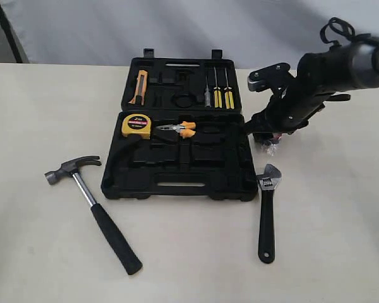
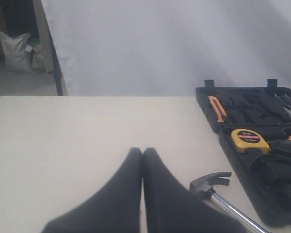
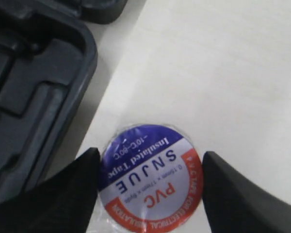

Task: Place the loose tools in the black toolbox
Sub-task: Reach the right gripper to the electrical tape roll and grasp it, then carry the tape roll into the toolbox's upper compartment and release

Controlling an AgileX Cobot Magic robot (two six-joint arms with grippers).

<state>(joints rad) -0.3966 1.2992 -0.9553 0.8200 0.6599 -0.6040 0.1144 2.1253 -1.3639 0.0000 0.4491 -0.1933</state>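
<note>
The tape roll (image 3: 148, 180) is between the right gripper's fingers, just beside the toolbox (image 3: 39, 97). The right gripper (image 3: 150, 158) straddles it and pinches it. Best to keep the squeeze and lift level.

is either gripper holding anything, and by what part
Left gripper: shut, empty. Right gripper fingers flank the tape roll at its outer rim and grip it.

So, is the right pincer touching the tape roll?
Yes. The right wrist view shows the right pincer straddling the tape roll, fingers at its edges, touching it.
</note>
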